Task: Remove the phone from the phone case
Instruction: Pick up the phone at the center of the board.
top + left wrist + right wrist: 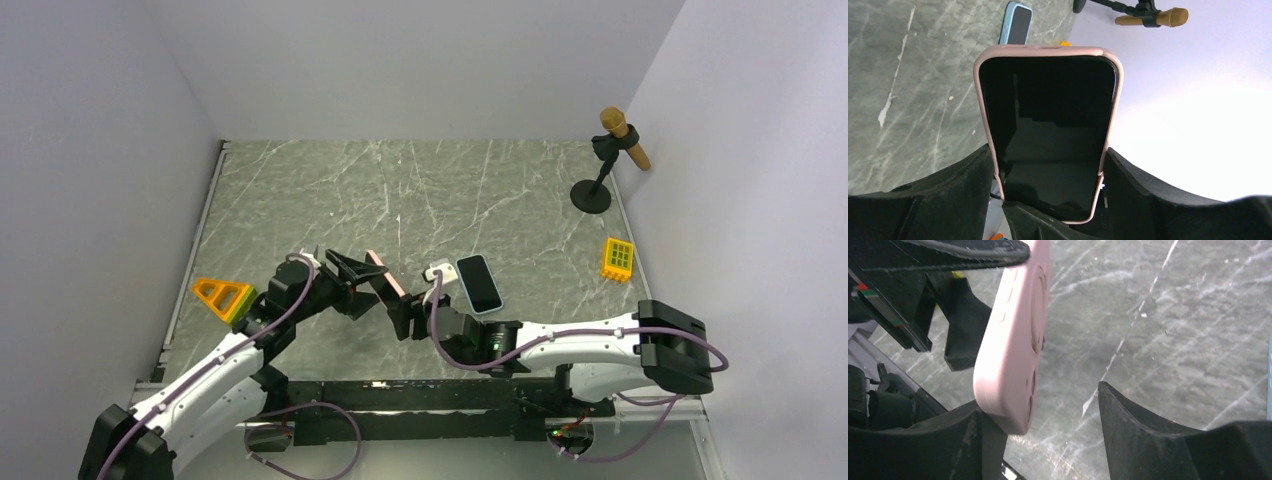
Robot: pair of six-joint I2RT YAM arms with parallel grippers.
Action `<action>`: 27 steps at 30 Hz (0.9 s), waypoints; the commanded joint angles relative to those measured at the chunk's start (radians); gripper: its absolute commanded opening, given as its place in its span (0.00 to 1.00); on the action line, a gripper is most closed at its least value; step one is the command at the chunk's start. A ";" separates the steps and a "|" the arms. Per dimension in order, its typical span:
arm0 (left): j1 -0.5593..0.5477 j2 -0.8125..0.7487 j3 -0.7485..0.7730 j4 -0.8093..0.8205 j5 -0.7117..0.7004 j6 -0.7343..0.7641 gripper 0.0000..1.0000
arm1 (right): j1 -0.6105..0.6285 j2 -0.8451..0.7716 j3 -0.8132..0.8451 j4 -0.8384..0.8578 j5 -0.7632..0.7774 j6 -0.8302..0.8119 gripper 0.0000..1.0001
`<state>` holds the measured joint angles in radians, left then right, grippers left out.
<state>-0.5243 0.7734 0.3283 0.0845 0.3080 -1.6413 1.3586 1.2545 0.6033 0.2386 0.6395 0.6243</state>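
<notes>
Left tool (1048, 175) is gripping a pink phone case (1013, 330) above the tabletop (450, 190)
The black-screened phone (1048, 115) is sitting inside the smooth, round-cornered case; the right tool (1040, 400) is standing wide around one end, one finger touching it.

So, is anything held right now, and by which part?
The left gripper holds the pink-cased phone by its two long edges near one end. The right gripper is open about a corner, not clamped.
</notes>
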 commanded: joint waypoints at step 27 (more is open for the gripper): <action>0.020 0.187 0.536 -0.552 0.190 1.227 0.99 | -0.625 -0.117 0.273 -0.716 -1.238 -0.193 0.00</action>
<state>-0.5053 0.8406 0.7856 -0.4469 0.2317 -0.7658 0.7551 1.1133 0.8135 -0.4488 -0.1787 0.5167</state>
